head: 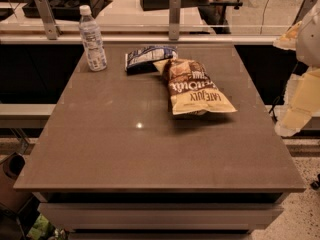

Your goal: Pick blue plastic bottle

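The blue plastic bottle (92,39) stands upright at the far left corner of the table (150,149). It is clear with a white cap and a pale blue-white label. My gripper (289,125) hangs at the right edge of the view, just beyond the table's right side and well away from the bottle. It holds nothing that I can see.
A blue-white snack packet (149,57) lies flat right of the bottle. A brown and yellow chip bag (195,88) lies next to it towards the middle. A rail with metal posts (174,17) runs behind the table.
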Controlling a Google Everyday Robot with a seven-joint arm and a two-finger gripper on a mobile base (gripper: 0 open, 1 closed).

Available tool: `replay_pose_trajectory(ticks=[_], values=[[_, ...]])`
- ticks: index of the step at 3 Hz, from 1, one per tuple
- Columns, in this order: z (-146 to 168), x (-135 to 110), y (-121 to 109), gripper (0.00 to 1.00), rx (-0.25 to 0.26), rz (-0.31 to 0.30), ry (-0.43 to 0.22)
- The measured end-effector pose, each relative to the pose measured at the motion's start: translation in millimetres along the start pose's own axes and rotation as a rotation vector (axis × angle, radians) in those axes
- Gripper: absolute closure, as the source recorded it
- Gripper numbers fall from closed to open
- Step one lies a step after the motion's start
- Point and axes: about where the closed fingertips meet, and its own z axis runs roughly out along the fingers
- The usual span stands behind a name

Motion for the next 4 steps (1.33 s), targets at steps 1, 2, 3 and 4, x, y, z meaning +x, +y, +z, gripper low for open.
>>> replay_pose_trajectory(ticks=[1, 2, 3, 4], values=[[0.0, -0.1, 0.0, 0.0, 0.0, 0.0, 0.0], [4.5, -9.4, -8.6, 0.0, 0.01, 0.014, -0.039], [16.9, -37.4, -29.5, 0.0, 0.043, 0.072, -0.156], [27.3, -61.7, -43.1, 0.0, 0.083, 0.149, -0.315]])
